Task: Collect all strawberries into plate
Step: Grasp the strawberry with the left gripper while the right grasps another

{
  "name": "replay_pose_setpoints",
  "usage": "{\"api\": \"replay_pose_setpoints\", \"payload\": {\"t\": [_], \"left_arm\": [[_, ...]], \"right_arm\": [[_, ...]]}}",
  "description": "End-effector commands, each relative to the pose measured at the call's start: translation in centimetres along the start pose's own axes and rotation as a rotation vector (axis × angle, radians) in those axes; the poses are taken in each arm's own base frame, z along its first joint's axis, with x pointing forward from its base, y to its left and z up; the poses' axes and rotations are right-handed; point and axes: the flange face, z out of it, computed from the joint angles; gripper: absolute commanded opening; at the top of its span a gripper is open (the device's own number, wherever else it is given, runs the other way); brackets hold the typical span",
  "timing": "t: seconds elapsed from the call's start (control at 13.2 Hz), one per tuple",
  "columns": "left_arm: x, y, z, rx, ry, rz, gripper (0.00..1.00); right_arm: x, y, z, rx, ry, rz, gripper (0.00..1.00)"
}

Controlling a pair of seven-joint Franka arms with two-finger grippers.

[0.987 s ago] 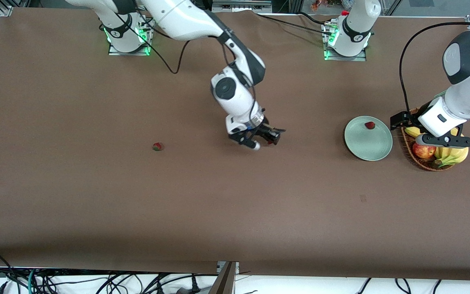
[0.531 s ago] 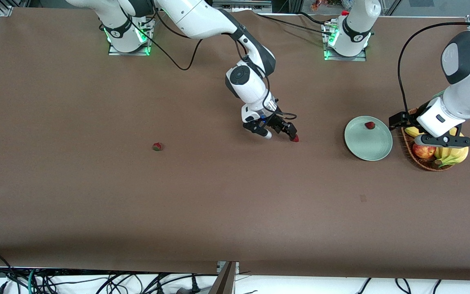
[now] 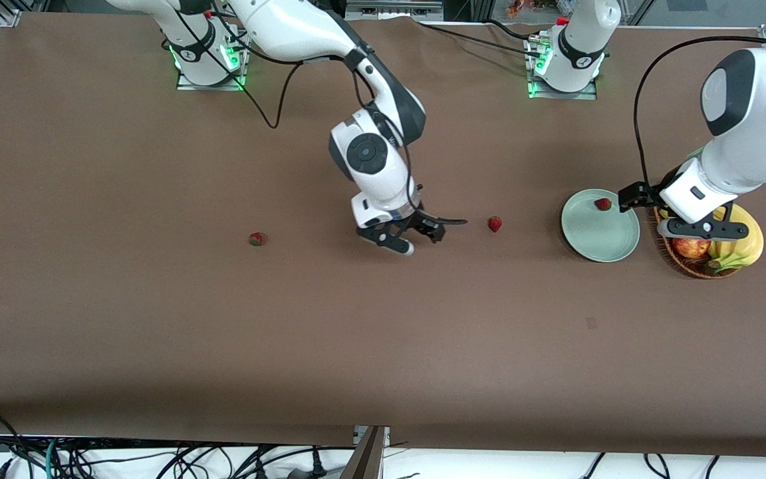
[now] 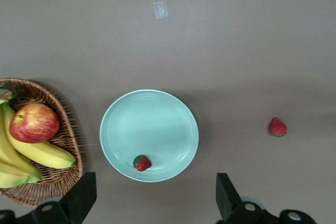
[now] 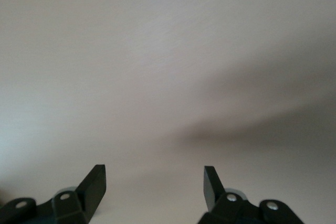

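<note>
A pale mint plate (image 3: pixel 599 234) (image 4: pixel 149 129) lies toward the left arm's end of the table, with one strawberry (image 3: pixel 602 204) (image 4: pixel 142 162) near its rim. A second strawberry (image 3: pixel 495 224) (image 4: pixel 277 127) rests on the bare table between the plate and my right gripper (image 3: pixel 421 241) (image 5: pixel 153 174). That gripper is open and empty, low over the table's middle. The third strawberry (image 3: pixel 256 239) sits toward the right arm's end. My left gripper (image 3: pixel 702 231) (image 4: pixel 156 182) hangs open and empty over the basket's edge, beside the plate.
A wicker basket (image 3: pixel 689 267) (image 4: pixel 68 145) holding an apple (image 3: pixel 689 247) (image 4: pixel 34 123) and bananas (image 3: pixel 745 247) (image 4: pixel 37 153) stands beside the plate. Cables run along the table's edge nearest the front camera.
My right gripper swung toward the plate with a strawberry, opened, and drew back to the table's middle. The berry now lies on the table short of the plate. The left arm shifted slightly.
</note>
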Motion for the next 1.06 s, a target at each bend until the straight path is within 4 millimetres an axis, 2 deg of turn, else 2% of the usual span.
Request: {"api": "replay_pose_setpoints", "payload": {"t": [0.0,0.15,0.3,0.46,0.61,0.76,0.99], "left_arm": [[0.0,1.9,0.4,0.007,-0.016,-0.015,1.00],[-0.2,4.7,1.5,0.011,-0.023,-0.021,1.00],[-0.4,6.7,2.1,0.012,-0.021,-0.038,1.00],[-0.4,10.3,3.8,0.012,-0.019,-0.062,1.00],[-0.8,14.3,6.9,-0.004,0.019,-0.111,1.00],[-1.2,17.3,10.9,-0.026,0.030,-0.147,1.00],[-2.5,20.5,17.4,-0.066,0.053,-0.161,1.00]], "right_arm": [[3.9,6.0,-3.3,-0.157,-0.067,-0.131,0.84],[7.7,11.3,-5.0,-0.218,-0.106,-0.230,0.84],[10.9,17.1,-5.2,-0.257,-0.134,-0.319,0.84],[13.8,22.6,-5.1,-0.270,-0.130,-0.409,0.84],[14.4,26.1,-3.7,-0.276,-0.107,-0.448,0.84],[14.6,29.1,-2.0,-0.282,-0.065,-0.463,0.84],[14.4,31.0,-0.8,-0.271,-0.055,-0.430,0.83]]}}
